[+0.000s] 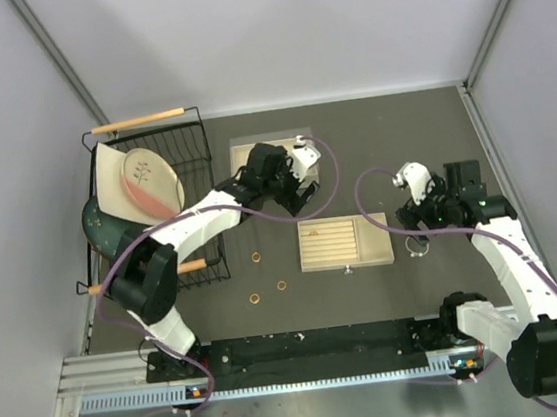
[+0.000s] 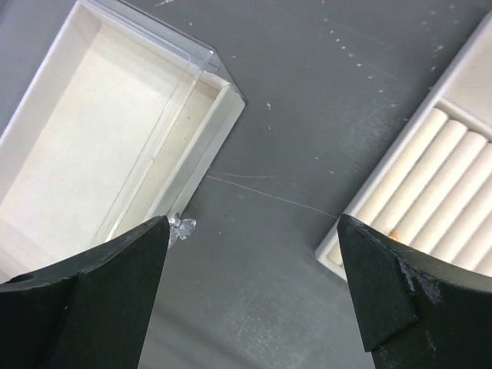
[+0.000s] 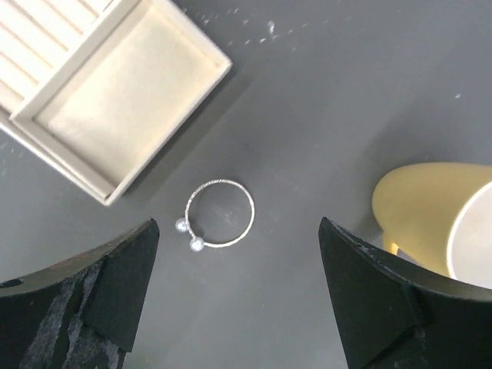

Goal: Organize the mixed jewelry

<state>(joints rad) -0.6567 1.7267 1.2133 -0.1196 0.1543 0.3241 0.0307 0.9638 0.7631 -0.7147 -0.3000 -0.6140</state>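
Note:
A thin silver bracelet hoop (image 3: 251,217) with two pearl ends lies flat on the dark table, just right of the beige tray (image 1: 374,255). My right gripper (image 3: 238,231) hangs open above it, a finger on each side, touching nothing. In the top view the hoop (image 1: 419,246) shows just below that gripper (image 1: 419,225). Three small gold rings lie loose left of the tray: one (image 1: 256,257) higher up, two (image 1: 281,286) (image 1: 255,298) nearer the front. My left gripper (image 2: 254,223) is open and empty over bare table between a white box (image 2: 115,131) and the tray (image 2: 438,184).
A yellow cup (image 3: 430,215) stands close to the right finger. The white box carries a clear lid (image 2: 177,92), with a tiny clear crystal piece (image 2: 183,225) by its corner. A black dish rack (image 1: 173,205) with a plate fills the left. A small item (image 1: 347,268) lies before the tray.

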